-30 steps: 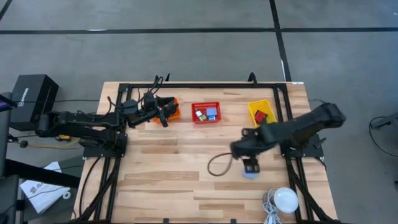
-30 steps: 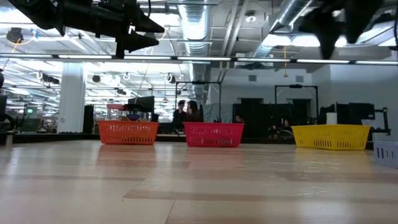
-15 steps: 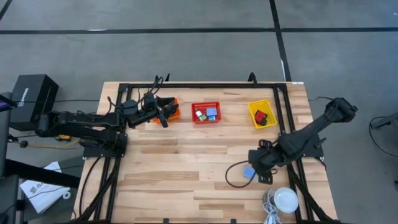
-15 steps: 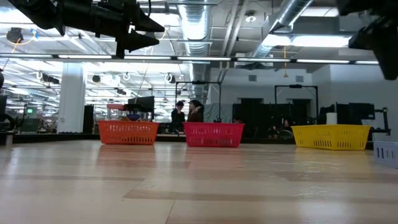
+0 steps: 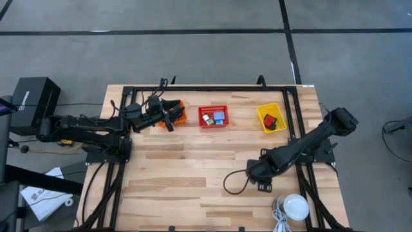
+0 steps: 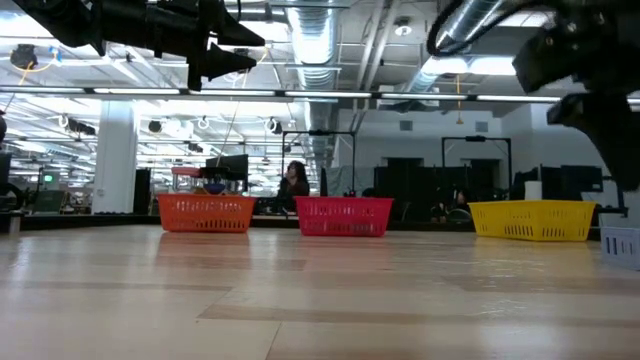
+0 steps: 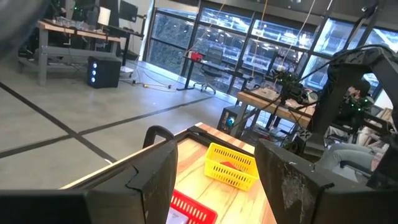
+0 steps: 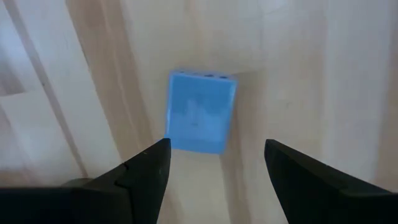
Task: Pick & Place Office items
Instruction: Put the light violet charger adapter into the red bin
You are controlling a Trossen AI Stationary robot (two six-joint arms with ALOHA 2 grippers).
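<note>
Office items — inside red basket

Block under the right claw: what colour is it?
Light blue: the block shows best in the right wrist view.

Grey concrete floor crossed by dark lines, pale wooden table on a black frame, exposed silver ducts and strip lights overhead, white column, large glazed windows, desks with equipment, person far behind.
</note>
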